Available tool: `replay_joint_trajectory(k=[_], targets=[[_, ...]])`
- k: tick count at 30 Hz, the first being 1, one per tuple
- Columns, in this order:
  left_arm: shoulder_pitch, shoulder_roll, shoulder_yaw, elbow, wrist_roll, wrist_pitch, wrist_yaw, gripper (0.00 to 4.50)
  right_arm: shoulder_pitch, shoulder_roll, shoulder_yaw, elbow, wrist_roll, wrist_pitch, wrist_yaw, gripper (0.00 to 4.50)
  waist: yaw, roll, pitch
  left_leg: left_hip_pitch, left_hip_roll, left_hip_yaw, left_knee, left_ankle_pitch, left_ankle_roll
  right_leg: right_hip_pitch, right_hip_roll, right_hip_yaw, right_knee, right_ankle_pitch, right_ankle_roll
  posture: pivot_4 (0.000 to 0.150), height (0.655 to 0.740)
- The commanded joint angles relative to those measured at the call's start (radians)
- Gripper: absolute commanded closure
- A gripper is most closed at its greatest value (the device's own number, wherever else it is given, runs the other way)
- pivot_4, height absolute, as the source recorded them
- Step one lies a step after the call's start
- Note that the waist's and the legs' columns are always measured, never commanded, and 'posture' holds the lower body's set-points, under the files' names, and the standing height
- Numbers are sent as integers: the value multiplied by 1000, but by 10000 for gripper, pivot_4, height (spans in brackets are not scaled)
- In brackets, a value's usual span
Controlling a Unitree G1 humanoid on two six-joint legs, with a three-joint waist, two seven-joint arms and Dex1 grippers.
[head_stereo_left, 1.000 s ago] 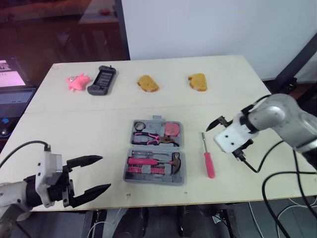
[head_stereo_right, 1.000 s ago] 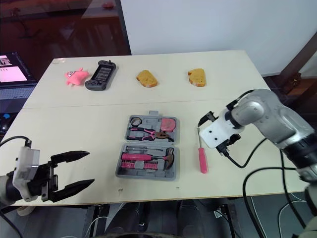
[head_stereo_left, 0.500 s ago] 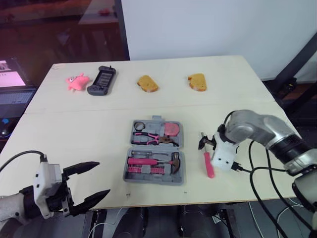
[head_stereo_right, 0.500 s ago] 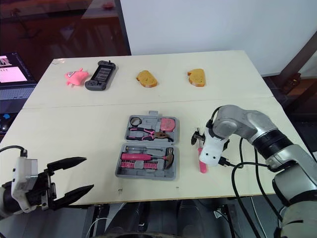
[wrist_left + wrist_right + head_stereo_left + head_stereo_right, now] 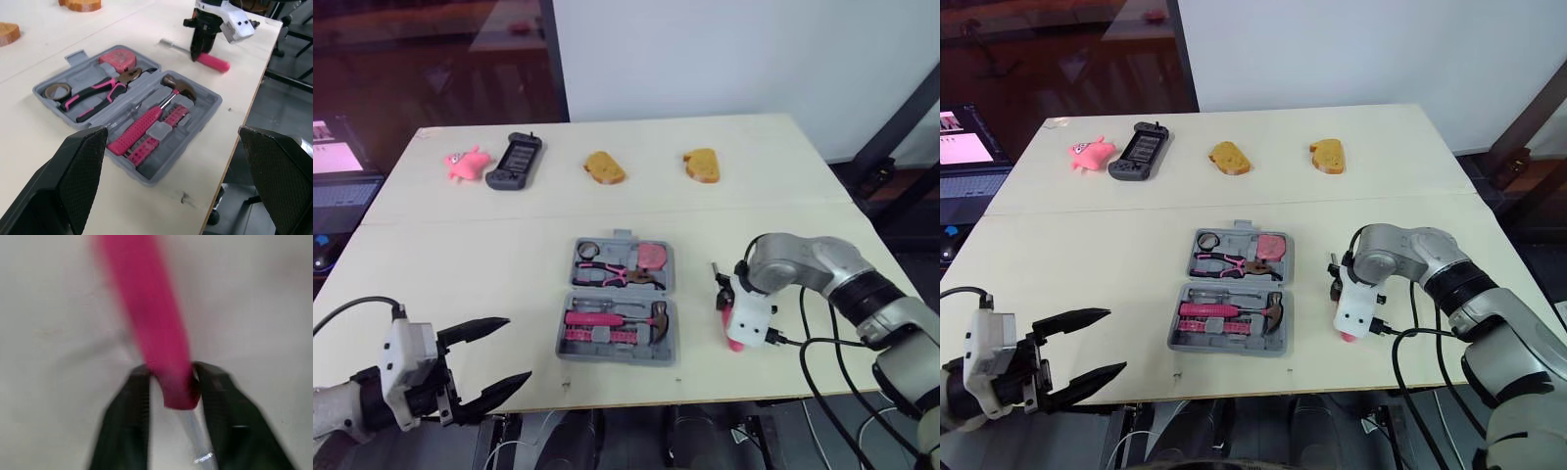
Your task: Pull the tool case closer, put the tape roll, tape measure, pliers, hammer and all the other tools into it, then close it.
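The grey tool case [image 5: 617,358] lies open at mid-table. It holds a tape roll [image 5: 588,249], tape measure [image 5: 652,256], pliers [image 5: 612,272] and hammer [image 5: 651,315]. To its right on the table lies a pink-handled screwdriver [image 5: 734,343]. My right gripper [image 5: 724,294] is down on it, and the right wrist view shows both black fingers pressed against the handle [image 5: 146,308], near where it meets the metal shaft. My left gripper [image 5: 519,349] hovers open near the table's front left edge, left of the case, with nothing between its fingers.
Along the far side of the table lie a pink pig toy [image 5: 467,162], a black handheld device [image 5: 514,159] and two pieces of bread [image 5: 605,165] [image 5: 702,164]. A laptop [image 5: 337,166] sits beyond the left edge. Cables trail from my right arm.
My right gripper came down from above the table onto the screwdriver and its fingers closed on the pink handle. The left gripper sank slightly and stayed open.
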Motion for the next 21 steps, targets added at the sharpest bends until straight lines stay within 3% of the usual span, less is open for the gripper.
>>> replay_joint_trajectory(k=[1, 7, 11, 16, 18, 21], targets=[[-7, 9, 10, 4, 0, -8, 2, 0, 8, 21, 3, 5, -4, 8, -9, 41655, 0, -1, 0, 0, 1, 0, 0, 0, 0, 0, 1, 0, 0, 0, 0, 1500, 7400], [-19, 12, 2, 13, 6, -7, -2, 0, 38, -19, -72, -67, 96, 171, 84, 41655, 3, -1, -1, 0, 1, 0, 0, 0, 0, 0, 1, 0, 0, 0, -1, 1500, 7400], [-30, 19, -3, 25, 11, -8, -10, 0, 119, -32, -204, -241, 234, 526, 211, 41655, 7, 0, 0, -2, 1, 0, 0, 0, 0, -2, 1, 1, 0, 0, -1, 1500, 7400], [-58, 28, -23, 51, 21, -15, -23, 0, 274, 39, -405, -604, 329, 1402, 353, 41655, 10, 0, 0, -3, 2, -1, 0, 0, 0, -4, 1, 1, 0, 0, -1, 1500, 7400], [-73, 30, -36, 61, 27, -18, -25, 0, 285, 13, -398, -713, 375, 1790, 403, 41655, 12, 1, 0, -3, 2, -1, 0, 0, 0, -4, 1, 1, 0, 0, -1, 1500, 7400], [-92, 28, -52, 71, 34, -25, -25, 0, 238, 15, -369, -733, 379, 2108, 359, 41655, 11, 1, 0, -5, 1, 0, 0, 0, 0, -5, 0, 1, 0, 1, -1, 1500, 7400]])
